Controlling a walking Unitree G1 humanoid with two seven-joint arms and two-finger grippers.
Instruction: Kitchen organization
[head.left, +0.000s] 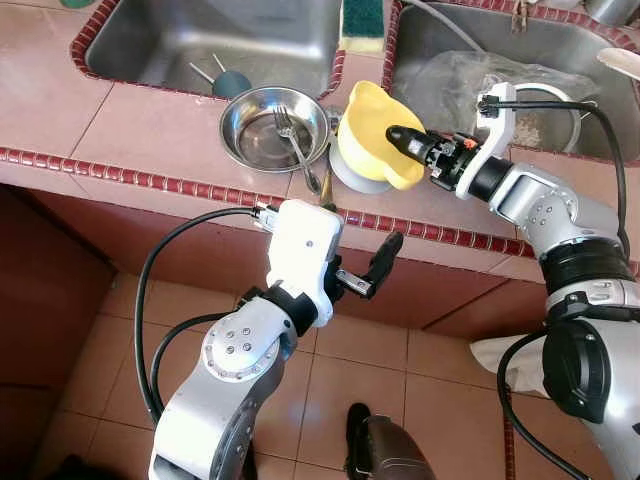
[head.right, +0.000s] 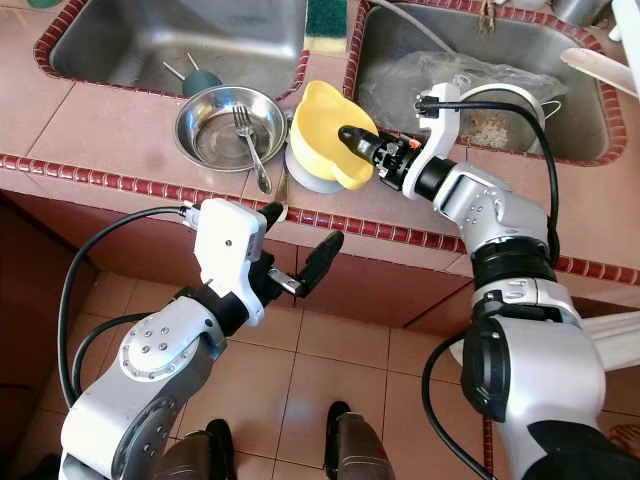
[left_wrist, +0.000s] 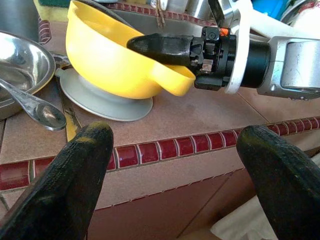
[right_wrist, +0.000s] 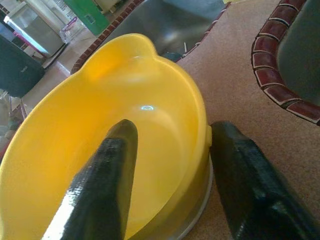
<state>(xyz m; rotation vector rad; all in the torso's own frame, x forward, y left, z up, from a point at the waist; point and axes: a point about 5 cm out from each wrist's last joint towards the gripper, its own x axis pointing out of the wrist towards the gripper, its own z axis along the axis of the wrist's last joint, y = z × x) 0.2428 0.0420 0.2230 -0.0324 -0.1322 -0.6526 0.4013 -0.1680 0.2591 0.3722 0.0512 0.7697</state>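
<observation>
A yellow bowl (head.left: 372, 130) sits tilted on its grey base (head.left: 348, 175) on the tiled counter between two sinks. My right gripper (head.left: 402, 141) is shut on the bowl's near rim, one finger (right_wrist: 107, 175) inside the bowl and the other (right_wrist: 245, 185) outside it. A steel bowl (head.left: 262, 125) with a fork (head.left: 296, 148) across it stands just left of the base. My left gripper (head.right: 297, 235) hangs open in front of the counter's red-tiled edge (left_wrist: 165, 150), facing the yellow bowl (left_wrist: 107, 60) with nothing between its fingers.
The left sink (head.left: 170, 45) holds a few utensils. The right sink (head.left: 560, 110) holds a clear plastic bag. A green and yellow sponge (head.left: 362, 22) lies on the divider. A white cloth (head.left: 500, 358) lies on the tile floor at the right.
</observation>
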